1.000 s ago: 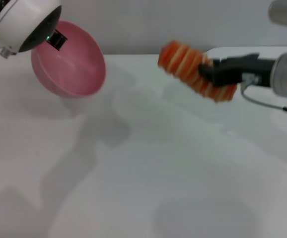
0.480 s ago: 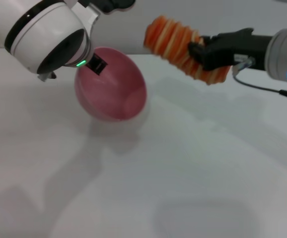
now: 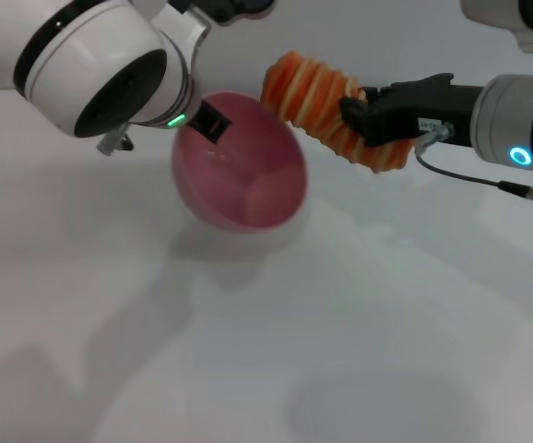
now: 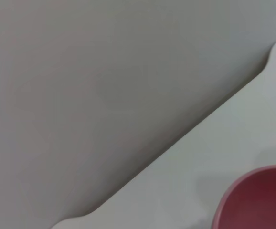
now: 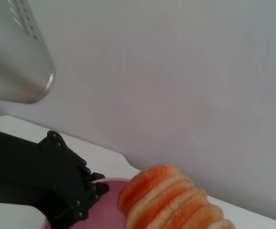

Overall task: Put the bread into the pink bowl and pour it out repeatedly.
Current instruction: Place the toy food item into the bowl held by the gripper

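The pink bowl (image 3: 248, 175) hangs tilted above the white table, its opening facing forward and to the right, with my left gripper (image 3: 209, 120) shut on its upper rim. Its rim also shows in the left wrist view (image 4: 257, 200) and the right wrist view (image 5: 110, 185). The bread (image 3: 326, 106), an orange-striped ridged loaf, is held in the air just right of the bowl's upper rim by my right gripper (image 3: 363, 115), shut on its middle. In the right wrist view the bread (image 5: 169, 198) sits close beside the bowl's rim and the left arm's black fingers (image 5: 71, 191).
The white table (image 3: 340, 323) spreads below both arms, with a grey wall behind it. The table's far edge (image 4: 185, 133) shows in the left wrist view.
The left arm has carried the bowl right and toward the middle of the table. The right gripper has lifted the bread and moved it left, up to the bowl's rim.
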Robot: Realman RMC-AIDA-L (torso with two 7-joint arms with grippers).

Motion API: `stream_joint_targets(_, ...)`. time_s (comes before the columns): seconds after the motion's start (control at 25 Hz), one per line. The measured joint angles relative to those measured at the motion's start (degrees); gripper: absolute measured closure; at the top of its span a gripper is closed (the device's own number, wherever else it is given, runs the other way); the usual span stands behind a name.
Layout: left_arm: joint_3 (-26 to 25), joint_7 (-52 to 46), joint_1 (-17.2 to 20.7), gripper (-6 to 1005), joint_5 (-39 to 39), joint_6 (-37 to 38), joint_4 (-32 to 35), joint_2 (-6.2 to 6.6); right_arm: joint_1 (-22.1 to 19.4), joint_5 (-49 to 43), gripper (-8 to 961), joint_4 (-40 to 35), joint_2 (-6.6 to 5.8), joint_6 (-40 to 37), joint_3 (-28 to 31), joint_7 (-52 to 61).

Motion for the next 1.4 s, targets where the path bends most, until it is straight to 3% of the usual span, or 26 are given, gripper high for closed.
stream_joint_targets(0.36,0.67,0.51,0.38,931,-2.79,1.21,1.34,0.00,2.73,0.52,780,3.98,-0.04,-0.26,-0.64,0.03)
stream_joint_targets(0.8,0.91,0.69,0.44,931,-4.25,2.09,1.54,0.01,3.03,1.80,779,6.61,0.06,-2.85,-1.15,0.02)
stream_joint_targets(1.24,0.83,1.36,0.50,930,-6.51,3.95,2.08,0.18,4.01,2.36,554,8.66,-0.01,-3.32,-1.84,0.10)
stream_joint_targets(1.4,0.41,2.31,0.53,930,-8.77,4.84,1.84,0.27,1.78,0.98,550,4.91,-0.07,-6.05,-2.01,-1.11)
